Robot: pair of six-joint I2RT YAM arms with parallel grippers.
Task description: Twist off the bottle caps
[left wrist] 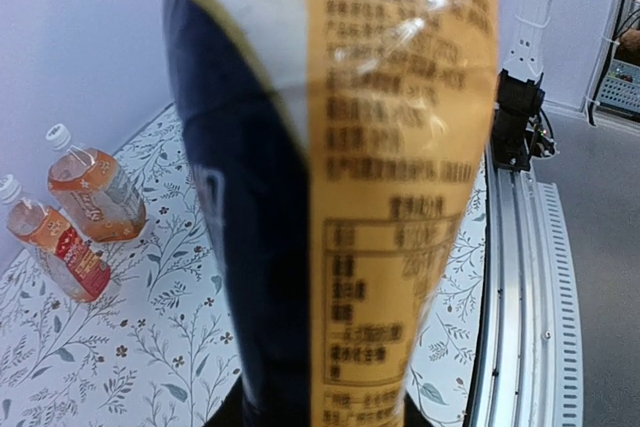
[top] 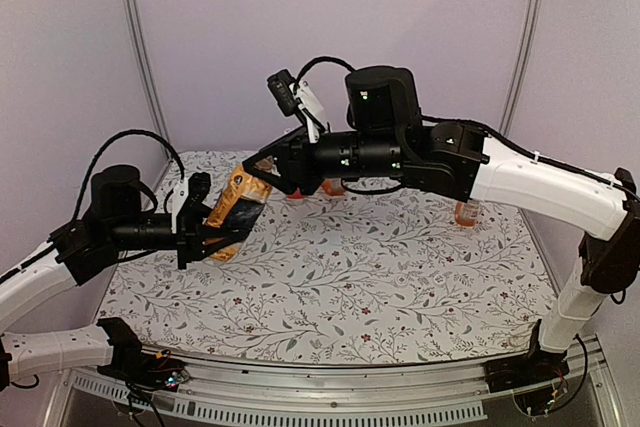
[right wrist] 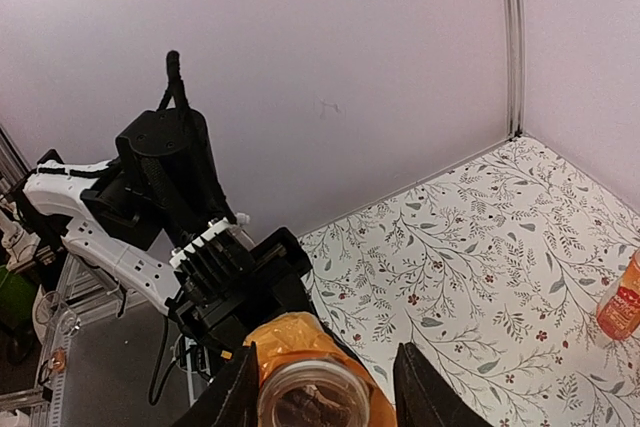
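Note:
My left gripper (top: 205,237) is shut on a bottle (top: 238,209) with an orange and dark label, held tilted above the table's left side. In the left wrist view this bottle (left wrist: 400,147) fills the frame. My right gripper (top: 262,169) is at its upper end. In the right wrist view its two fingers (right wrist: 238,392) stand either side of the bottle's round end (right wrist: 312,397), with a gap on the right side. That end looks clear and brownish, so I cannot tell whether a cap is on it. Two white bottle caps (left wrist: 58,134) (left wrist: 8,187) top two bottles standing on the table.
The floral tablecloth (top: 380,277) covers the table. Orange bottles (top: 466,212) (top: 332,187) stand at the back, partly hidden by the right arm. One more bottle (right wrist: 620,302) shows at the right edge of the right wrist view. Metal rails (top: 300,387) run along the near edge.

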